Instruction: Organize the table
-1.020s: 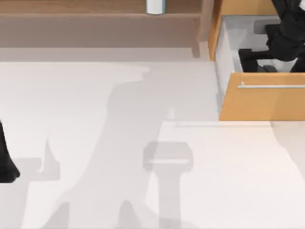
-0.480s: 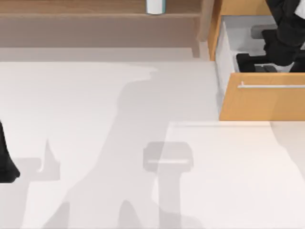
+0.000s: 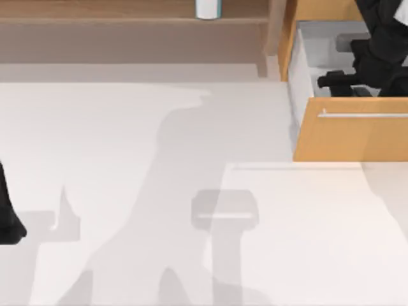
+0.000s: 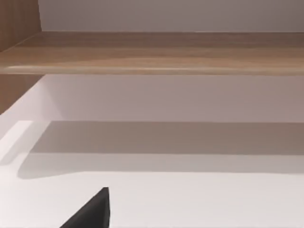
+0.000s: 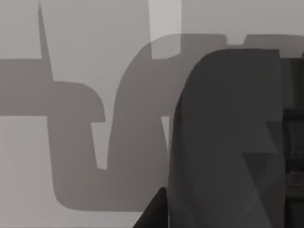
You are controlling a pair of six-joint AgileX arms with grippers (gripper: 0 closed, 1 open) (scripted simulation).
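Observation:
The off-white table [image 3: 127, 140] lies broad and bare, crossed by the arms' shadows. At the back right the orange-wood drawer [image 3: 357, 137] stands pulled out, and its white inside is showing. My right gripper [image 3: 335, 81] reaches down inside the drawer, just behind the front panel. The right wrist view has a pale surface [image 5: 71, 47] under shadows and a big dark grey shape [image 5: 223, 133] close by; what that shape is I cannot tell. My left arm [image 3: 7, 220] stays parked at the table's left edge.
A brown wooden shelf [image 3: 95, 9] runs along the back, also visible in the left wrist view [image 4: 152, 52]. A white cylinder [image 3: 208, 7] stands on it. The drawer's silver bar handle [image 3: 363, 115] faces the table.
The right gripper has shifted slightly inside the drawer, and its shadow on the table moved a little to the right. The left arm has not moved.

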